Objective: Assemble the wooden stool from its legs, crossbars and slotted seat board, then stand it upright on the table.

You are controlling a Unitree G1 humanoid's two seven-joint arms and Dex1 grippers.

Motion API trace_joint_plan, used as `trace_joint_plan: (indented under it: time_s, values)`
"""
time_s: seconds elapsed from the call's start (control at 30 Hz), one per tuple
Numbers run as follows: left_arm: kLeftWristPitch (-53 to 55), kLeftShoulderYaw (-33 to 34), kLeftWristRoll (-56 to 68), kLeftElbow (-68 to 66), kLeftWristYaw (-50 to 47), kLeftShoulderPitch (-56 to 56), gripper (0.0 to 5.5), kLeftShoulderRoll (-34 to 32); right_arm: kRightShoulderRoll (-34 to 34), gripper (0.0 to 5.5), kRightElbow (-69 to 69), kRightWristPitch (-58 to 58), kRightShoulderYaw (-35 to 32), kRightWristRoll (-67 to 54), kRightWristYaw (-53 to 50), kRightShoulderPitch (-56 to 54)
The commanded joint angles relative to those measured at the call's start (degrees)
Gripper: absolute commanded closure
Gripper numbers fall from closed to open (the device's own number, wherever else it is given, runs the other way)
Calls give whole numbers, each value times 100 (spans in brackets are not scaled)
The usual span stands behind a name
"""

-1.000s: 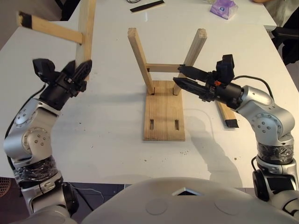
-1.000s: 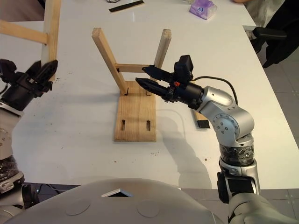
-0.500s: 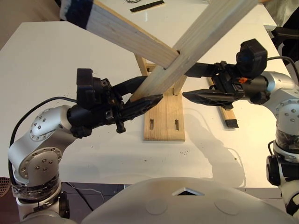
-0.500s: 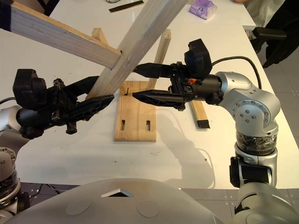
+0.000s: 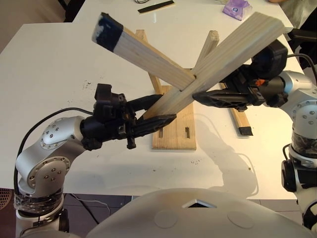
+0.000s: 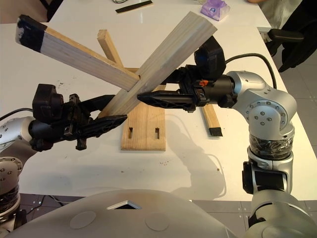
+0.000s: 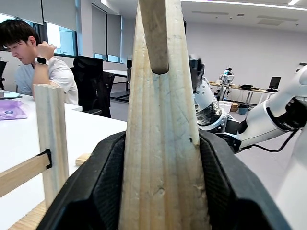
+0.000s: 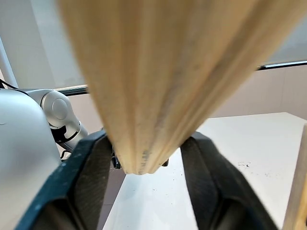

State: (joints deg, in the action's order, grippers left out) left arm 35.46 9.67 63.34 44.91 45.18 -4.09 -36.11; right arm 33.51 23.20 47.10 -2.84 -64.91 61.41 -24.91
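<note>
I've swung the leg frame (image 5: 233, 44), clamped in the left gripper (image 5: 166, 106), from far left to above the seat board (image 5: 173, 135). The right gripper (image 5: 198, 88) has risen to straddle its long leg.

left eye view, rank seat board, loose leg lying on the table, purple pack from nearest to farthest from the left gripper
1. Seat board, mid-table, right by the left gripper.
2. Loose leg, flat on the table, off to the right.
3. Purple pack, at the table's far right edge.
</note>
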Motion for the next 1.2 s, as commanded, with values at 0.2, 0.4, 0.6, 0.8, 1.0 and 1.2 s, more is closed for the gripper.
trace_joint_plan:
  time_s: [0.2, 0.4, 0.6, 0.8, 1.0, 1.2]
  values:
    - [231, -6, 82, -664, -734, 284, 309, 42, 16, 345, -116, -107, 92, 264, 41, -227]
    - [70, -70, -636, -1059, -834, 150, 231, 37, 56, 347, -402, -356, -53, 628, -65, -417]
    - [-538, 530, -1454, -1962, -29, -1025, 231, -259, 722, 347, -355, -370, -389, 925, 242, -107]
    - [-857, 455, -1936, -2014, -28, -1200, 231, -72, 1587, 347, 183, -693, -253, 1612, 897, 1055]
    - [-924, 369, -2107, -1849, -188, -1236, 231, 157, 1735, 347, 38, -1264, 124, 2404, 1137, 1556]
    - [-886, 342, -2139, -1845, -303, -1082, 231, 221, 1649, 347, -192, -1698, 363, 2898, 1169, 1701]
